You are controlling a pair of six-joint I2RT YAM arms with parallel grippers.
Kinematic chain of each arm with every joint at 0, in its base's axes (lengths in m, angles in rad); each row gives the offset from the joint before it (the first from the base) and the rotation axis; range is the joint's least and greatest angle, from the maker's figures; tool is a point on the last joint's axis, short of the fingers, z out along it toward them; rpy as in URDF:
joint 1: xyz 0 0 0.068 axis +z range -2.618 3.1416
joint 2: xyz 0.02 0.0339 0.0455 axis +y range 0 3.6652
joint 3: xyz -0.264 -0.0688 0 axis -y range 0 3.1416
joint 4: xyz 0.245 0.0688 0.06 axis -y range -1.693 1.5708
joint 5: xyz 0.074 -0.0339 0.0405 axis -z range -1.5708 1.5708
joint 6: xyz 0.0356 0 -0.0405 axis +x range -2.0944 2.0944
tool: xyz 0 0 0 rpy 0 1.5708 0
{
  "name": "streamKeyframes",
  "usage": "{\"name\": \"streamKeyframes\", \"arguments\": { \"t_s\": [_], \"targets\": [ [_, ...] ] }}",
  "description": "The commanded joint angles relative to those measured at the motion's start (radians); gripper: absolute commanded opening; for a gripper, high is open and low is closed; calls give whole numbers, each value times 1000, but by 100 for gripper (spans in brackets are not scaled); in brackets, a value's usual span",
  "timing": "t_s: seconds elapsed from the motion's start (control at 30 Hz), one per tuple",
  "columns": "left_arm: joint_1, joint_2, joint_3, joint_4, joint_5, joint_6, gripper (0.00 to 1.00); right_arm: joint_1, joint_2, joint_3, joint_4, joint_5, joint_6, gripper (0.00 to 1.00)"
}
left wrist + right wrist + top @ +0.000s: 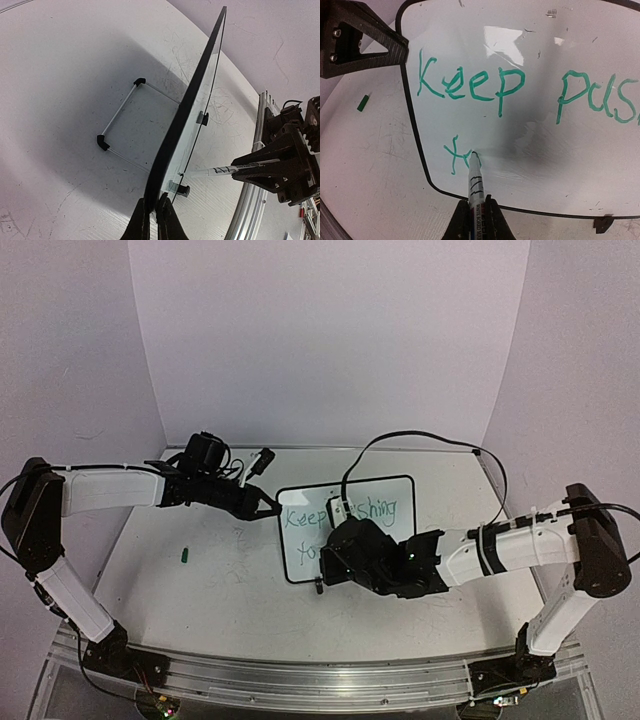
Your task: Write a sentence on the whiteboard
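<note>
The whiteboard (310, 495) stands tilted on the table; the left wrist view shows it edge-on (192, 95). My left gripper (274, 510) (152, 212) is shut on the board's left rim. The sentence (303, 519) is green: "Keep" (470, 85) and "pushing" on the top line, and a few first strokes (454, 152) on the line below. My right gripper (477, 202) (330, 558) is shut on a whiteboard marker (475, 182) (220, 171). The marker's tip touches the board at the end of those lower strokes.
A green marker cap (185, 555) (363, 103) lies on the table left of the board. Behind the board, its wire stand with black feet (102, 142) rests on the table. An aluminium rail (320, 680) runs along the near edge. Purple walls close in the back and sides.
</note>
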Motion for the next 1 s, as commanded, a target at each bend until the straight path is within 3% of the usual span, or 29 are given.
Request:
{"name": "streamKeyframes", "arguments": {
  "t_s": [0.0,0.17,0.33,0.97],
  "targets": [
    [-2,-20,36,-8,-44,22,0,-15,30,20,24,1,4,0],
    [-2,-20,35,-8,-45,23,0,-14,17,19,28,-14,-15,0],
    [-2,-21,35,-8,-47,24,0,-11,-127,-85,89,32,-16,0],
    [-2,-21,35,-8,-43,25,0,-17,-33,-28,94,-4,-41,0]
  ]
}}
